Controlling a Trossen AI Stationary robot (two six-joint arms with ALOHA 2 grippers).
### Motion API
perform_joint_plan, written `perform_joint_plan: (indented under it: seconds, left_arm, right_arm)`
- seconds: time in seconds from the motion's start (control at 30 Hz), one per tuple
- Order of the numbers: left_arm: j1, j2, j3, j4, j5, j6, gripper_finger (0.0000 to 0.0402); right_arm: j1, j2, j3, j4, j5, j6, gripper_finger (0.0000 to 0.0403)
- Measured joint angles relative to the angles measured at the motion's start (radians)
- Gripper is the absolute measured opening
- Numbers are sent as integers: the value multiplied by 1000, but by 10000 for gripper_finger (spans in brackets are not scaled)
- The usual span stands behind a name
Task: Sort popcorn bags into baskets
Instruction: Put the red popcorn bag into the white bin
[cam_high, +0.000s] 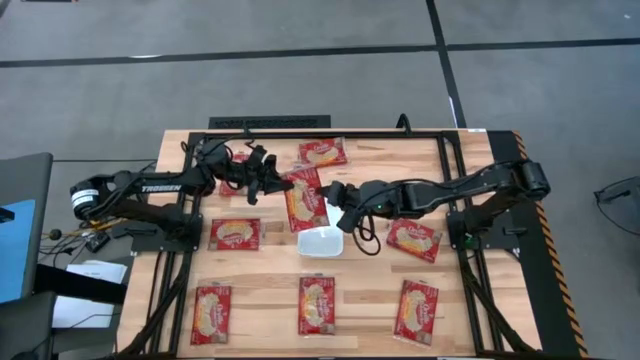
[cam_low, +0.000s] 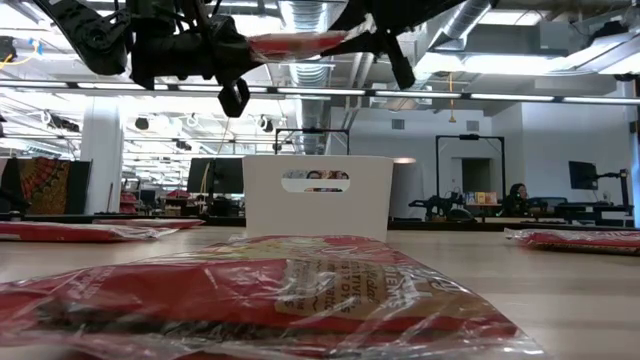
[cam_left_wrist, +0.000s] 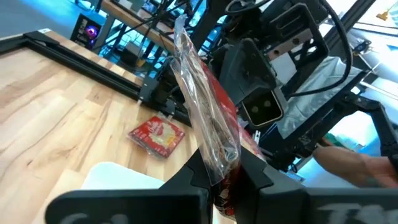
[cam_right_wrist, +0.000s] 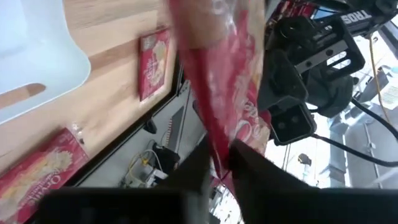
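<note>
One red popcorn bag is in the air between my two grippers, just beyond the white basket. In the low view this bag shows edge-on and about level, high above the basket. My left gripper is shut on its left side and my right gripper is still closing on its right side. Several other red bags lie flat on the table, such as one left of the basket and one right of it. My left gripper pinches the held bag's edge between its two fingers, coming about level from the table's left. The bag stretches away from the fingers, lifted clear of the table. My right gripper has the opposite edge of the same bag between its two closing fingers, coming from the table's right. The bag reaches out past the fingers toward the left arm, clear of the table and the basket.
A bag lies near the far edge, and three bags lie in a row along the near edge. Black frame rails border the wooden tabletop. The nearest bag fills the low view's foreground.
</note>
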Motion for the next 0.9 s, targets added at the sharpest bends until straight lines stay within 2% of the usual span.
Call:
perform_joint_plan:
  seconds: [0.07, 0.17, 0.27, 0.43, 0.6, 0.8, 0.9]
  left_arm:
    - [-1, 0, 0, -37, -33, 26, 31]
    - [-1, 0, 1, -148, -110, 119, 60]
    - [0, 0, 1, -299, -194, 210, 95]
    - [-1, 1, 1, -463, -329, 233, 149]
    - [-18, 1, 1, -462, -367, 247, 172]
    - [-52, 1, 1, -410, -418, 300, 173]
    - [-65, 1, 1, -404, -436, 332, 173]
  right_arm:
    - [5, 0, 0, -12, 5, -6, 15]
    - [9, 0, 1, -31, 20, -7, 15]
    - [14, 1, 46, -180, 59, 28, 6]
    - [20, 0, 157, -484, 66, 251, 5]
    - [24, 31, 296, -705, 80, 475, 4]
    - [26, 215, 500, -1079, 73, 660, 3]
    - [32, 302, 570, -1173, 74, 695, 3]
